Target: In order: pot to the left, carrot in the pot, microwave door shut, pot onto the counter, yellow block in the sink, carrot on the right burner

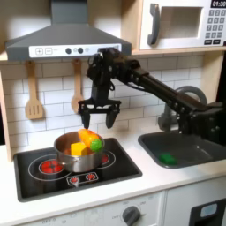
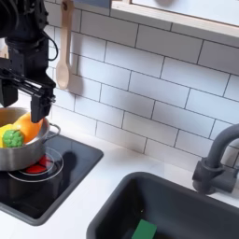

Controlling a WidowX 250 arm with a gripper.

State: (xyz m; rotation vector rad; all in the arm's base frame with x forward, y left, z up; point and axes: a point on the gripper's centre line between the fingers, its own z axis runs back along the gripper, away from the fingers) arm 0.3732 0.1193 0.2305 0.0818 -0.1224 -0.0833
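Observation:
The steel pot [image 1: 74, 156] stands on the black cooktop [image 1: 40, 181], over the right burner in the first exterior view. Inside it lie the orange carrot [image 1: 89, 139] with its green tip and a yellow block [image 1: 78, 149]. My gripper [image 1: 99, 116] hangs open just above the pot's far right rim, fingers pointing down, holding nothing. In the second exterior view the gripper [image 2: 22, 96] hovers over the pot [image 2: 21, 153] and the carrot [image 2: 29, 125]. The microwave door [image 1: 182, 26] looks shut at the top right. The dark sink [image 1: 187, 145] lies right of the cooktop, set in the cream counter [image 1: 168, 179].
A flat green piece [image 1: 167, 159] lies in the sink, with the arched faucet [image 2: 214, 163] behind the basin. Wooden utensils [image 1: 34, 93] hang on the tiled wall under the range hood [image 1: 62, 40]. Knobs sit on the cabinet front [image 1: 132, 213].

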